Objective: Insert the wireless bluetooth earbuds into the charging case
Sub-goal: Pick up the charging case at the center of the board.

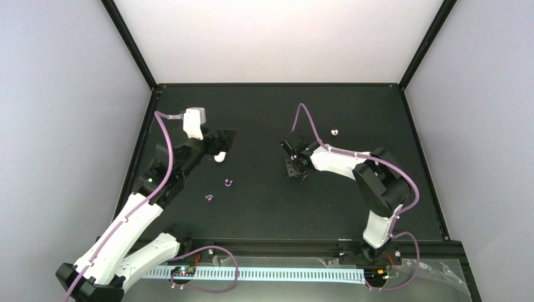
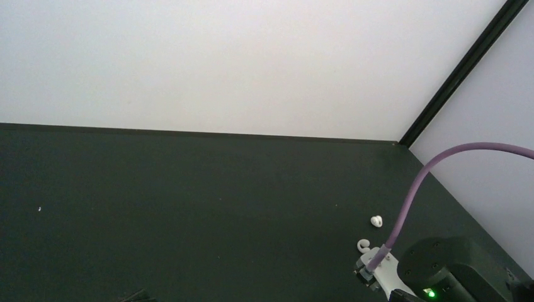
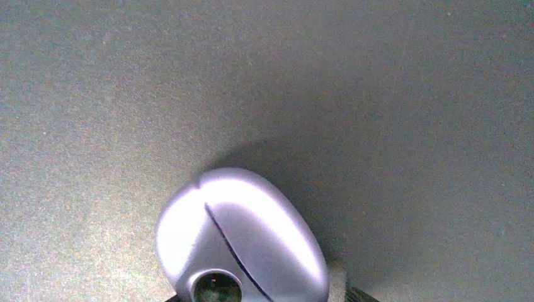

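Observation:
A lavender charging case (image 3: 242,233), lid closed, fills the bottom of the right wrist view just above the dark table. A pale pad (image 3: 337,282) presses against its right side. My right gripper (image 1: 295,165) is shut on it at mid table, and in the top view the gripper hides the case. Two purple earbuds (image 1: 228,183) (image 1: 209,197) lie left of centre. One white earbud (image 1: 335,132) (image 2: 376,221) lies behind the right arm, and another white earbud (image 2: 363,245) lies close to that arm's wrist. My left gripper (image 1: 223,139) stands open, with nothing between its fingers.
A white rounded case (image 1: 220,157) lies on the table right beside the left gripper. The right arm's wrist and purple cable (image 2: 409,201) cross the lower right of the left wrist view. Black frame rails (image 1: 277,84) edge the table, with walls beyond.

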Action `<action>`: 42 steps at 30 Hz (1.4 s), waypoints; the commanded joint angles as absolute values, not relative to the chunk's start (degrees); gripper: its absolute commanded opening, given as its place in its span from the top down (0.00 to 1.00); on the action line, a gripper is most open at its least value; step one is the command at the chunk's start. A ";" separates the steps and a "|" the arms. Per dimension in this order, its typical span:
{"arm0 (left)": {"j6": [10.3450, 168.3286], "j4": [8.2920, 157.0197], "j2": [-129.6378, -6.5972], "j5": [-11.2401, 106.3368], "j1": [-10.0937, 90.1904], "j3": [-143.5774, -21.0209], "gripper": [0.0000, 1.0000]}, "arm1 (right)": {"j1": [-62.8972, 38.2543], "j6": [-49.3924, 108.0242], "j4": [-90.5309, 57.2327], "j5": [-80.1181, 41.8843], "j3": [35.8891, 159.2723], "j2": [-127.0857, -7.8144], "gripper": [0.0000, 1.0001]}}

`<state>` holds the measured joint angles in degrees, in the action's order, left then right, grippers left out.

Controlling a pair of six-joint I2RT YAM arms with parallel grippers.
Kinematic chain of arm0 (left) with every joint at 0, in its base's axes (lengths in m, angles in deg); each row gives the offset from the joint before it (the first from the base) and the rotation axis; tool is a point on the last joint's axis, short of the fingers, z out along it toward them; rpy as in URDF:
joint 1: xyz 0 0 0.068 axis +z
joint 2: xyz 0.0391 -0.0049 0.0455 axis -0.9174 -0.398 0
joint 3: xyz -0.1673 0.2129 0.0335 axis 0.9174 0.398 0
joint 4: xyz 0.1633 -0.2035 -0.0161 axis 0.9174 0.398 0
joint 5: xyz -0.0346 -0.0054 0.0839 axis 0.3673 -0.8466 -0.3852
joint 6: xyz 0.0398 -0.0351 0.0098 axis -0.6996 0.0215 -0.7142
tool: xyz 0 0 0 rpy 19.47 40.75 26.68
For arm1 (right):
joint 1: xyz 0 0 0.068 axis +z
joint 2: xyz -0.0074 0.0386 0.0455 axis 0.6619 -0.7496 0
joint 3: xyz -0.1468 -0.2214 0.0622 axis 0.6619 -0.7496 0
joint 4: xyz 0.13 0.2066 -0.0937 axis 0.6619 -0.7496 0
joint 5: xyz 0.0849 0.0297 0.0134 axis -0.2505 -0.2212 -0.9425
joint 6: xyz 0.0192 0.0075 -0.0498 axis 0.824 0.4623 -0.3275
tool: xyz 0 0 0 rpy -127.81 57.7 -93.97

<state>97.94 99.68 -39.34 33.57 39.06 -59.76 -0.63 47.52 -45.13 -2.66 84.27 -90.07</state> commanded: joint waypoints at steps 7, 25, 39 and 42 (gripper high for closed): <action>98.31 98.91 -39.56 34.28 38.86 -59.89 0.01 | -0.59 48.78 -45.56 -2.95 83.82 -91.53 0.38; 98.50 98.78 -39.58 34.58 38.91 -59.97 0.01 | 2.07 42.52 -46.35 -6.07 86.59 -91.66 0.35; 98.50 98.78 -39.29 34.62 38.86 -59.91 0.01 | 3.74 43.24 -49.68 -1.41 88.35 -89.86 0.35; 98.51 98.82 -39.25 34.63 38.86 -59.94 0.01 | 3.43 42.60 -50.58 -0.67 90.12 -91.47 0.34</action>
<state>97.94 99.68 -39.34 33.64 39.08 -59.76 3.61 43.08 -48.63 -3.64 86.87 -90.90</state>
